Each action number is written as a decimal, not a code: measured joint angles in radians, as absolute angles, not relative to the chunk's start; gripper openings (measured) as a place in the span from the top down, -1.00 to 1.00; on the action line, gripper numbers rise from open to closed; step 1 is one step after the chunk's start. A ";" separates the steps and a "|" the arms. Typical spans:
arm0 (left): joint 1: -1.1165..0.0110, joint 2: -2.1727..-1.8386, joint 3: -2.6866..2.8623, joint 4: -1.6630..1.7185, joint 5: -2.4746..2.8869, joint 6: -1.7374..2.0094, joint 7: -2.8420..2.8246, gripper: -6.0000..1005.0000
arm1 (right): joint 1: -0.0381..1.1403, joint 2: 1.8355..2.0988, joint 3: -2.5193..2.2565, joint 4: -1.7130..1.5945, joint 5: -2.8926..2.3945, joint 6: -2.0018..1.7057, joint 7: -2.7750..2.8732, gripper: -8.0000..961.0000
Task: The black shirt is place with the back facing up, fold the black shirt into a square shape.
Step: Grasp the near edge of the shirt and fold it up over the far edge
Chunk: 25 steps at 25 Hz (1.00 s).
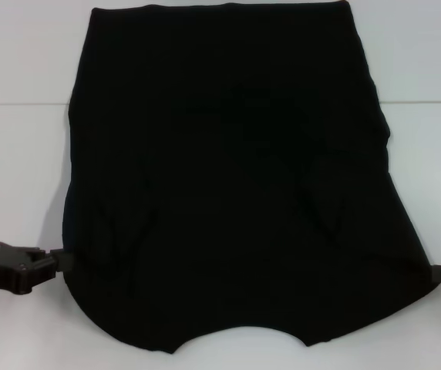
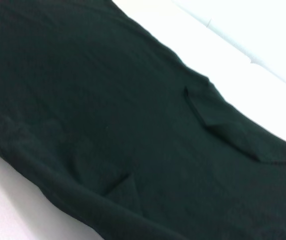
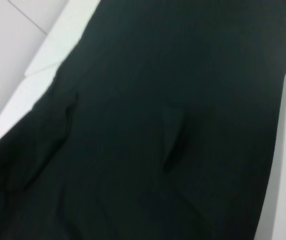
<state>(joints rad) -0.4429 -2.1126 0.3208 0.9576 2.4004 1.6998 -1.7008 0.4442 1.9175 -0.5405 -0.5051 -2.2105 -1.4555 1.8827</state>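
Shirt (image 1: 228, 177) between grippers — left gripper (image 1: 60, 262), right gripper (image 1: 440, 273)

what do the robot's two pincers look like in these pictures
In the head view, the left pincer is matte black hard plastic, with an angular, faceted body, small round screw heads and a narrow tip. Of the right pincer, only a slim black bar with a joint line shows at the picture's edge. No cables, markings or sleeves are visible. The wrist views show neither pincer.

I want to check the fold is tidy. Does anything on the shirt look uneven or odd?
Mostly tidy. The black shirt has its near end held up off the white table, with sleeves folded in, but small creases show near each tucked sleeve. The left tool and right tool sit at its near corners.
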 joint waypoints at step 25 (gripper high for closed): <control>-0.279 -2.135 0.230 0.931 2.409 2.010 -1.679 0.83 | 0.203 1.897 -0.332 -0.543 -2.217 -1.747 1.616 0.84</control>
